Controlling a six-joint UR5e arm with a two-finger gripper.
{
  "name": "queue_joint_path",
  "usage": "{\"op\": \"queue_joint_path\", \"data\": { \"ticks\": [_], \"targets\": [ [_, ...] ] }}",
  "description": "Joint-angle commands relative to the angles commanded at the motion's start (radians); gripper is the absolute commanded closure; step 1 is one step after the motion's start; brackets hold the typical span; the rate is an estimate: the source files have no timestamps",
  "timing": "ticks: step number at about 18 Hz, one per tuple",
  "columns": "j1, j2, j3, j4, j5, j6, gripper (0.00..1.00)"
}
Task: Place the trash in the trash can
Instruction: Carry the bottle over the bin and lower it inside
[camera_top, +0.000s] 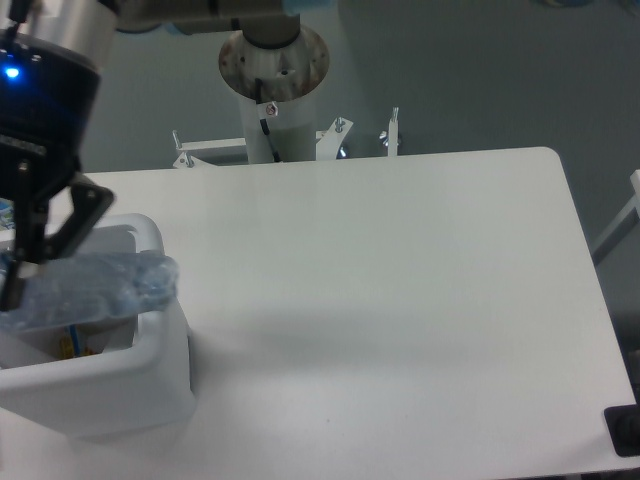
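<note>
The tool (22, 262) pinches a crushed plastic bottle (95, 288), holding it across the trash can (150, 345) at the table's (400, 300) left edge, positioned to drop inside.

A: What is blocking the trash can (150, 345)?
B: A clear bottle (100, 288) is held above its opening, with the gripper (30, 262) hanging over it.
A: And the table (400, 280)?
B: Only the arm's pedestal (275, 95) is standing behind its far edge.

White table (400, 300), rounded corner; grey-teal floor (470, 70) behind; metal frame brackets (335, 135) at far edge.
</note>
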Motion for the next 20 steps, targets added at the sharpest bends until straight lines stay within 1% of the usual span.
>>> {"op": "queue_joint_path", "data": {
  "ticks": [3, 10, 17, 20],
  "targets": [
    [-0.009, 0.0, -0.018, 0.0, 0.0, -0.075, 0.89],
    [-0.034, -0.011, -0.075, -0.002, 0.0, -0.092, 0.88],
    [-0.034, -0.015, -0.121, -0.002, 0.002, -0.092, 0.82],
    [-0.034, -0.018, -0.138, -0.002, 0.005, -0.091, 0.81]
  ]
}}
